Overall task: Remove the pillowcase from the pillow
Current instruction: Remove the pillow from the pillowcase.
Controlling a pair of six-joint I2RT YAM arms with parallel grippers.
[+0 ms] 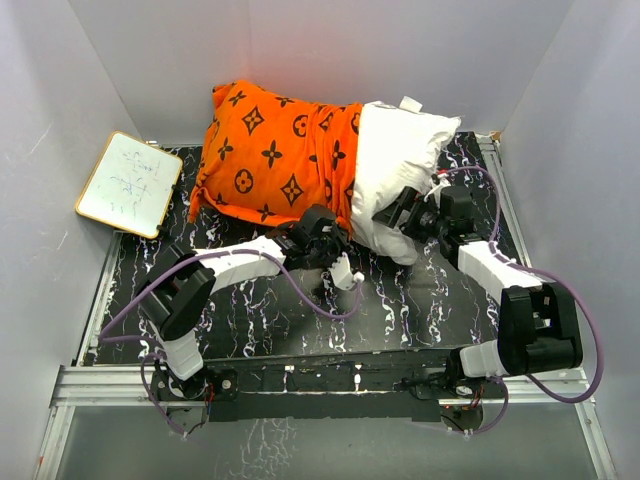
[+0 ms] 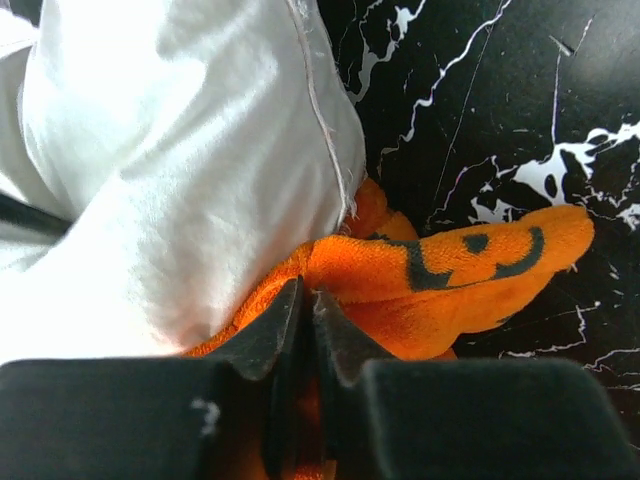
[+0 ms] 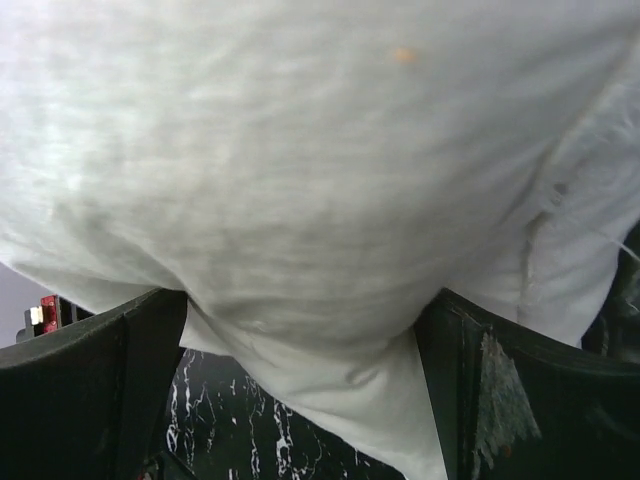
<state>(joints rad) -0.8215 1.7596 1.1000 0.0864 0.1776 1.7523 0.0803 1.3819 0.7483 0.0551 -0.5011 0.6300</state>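
Observation:
The orange pillowcase [image 1: 270, 150] with black motifs covers the left half of the white pillow [image 1: 400, 150], whose right half is bare. My left gripper [image 1: 328, 238] is at the pillowcase's open edge at the front. In the left wrist view the gripper [image 2: 305, 295] is shut on a fold of orange pillowcase [image 2: 450, 270], beside the white pillow [image 2: 180, 150]. My right gripper [image 1: 393, 215] is on the pillow's bare front edge. In the right wrist view the gripper [image 3: 305, 310] has its jaws apart with the pillow [image 3: 300, 150] lying between them, not yet squeezed.
A white board with a tan frame [image 1: 128, 183] leans at the back left corner of the black marbled table [image 1: 400, 300]. White walls close in the back and both sides. The pillow lies against the back wall.

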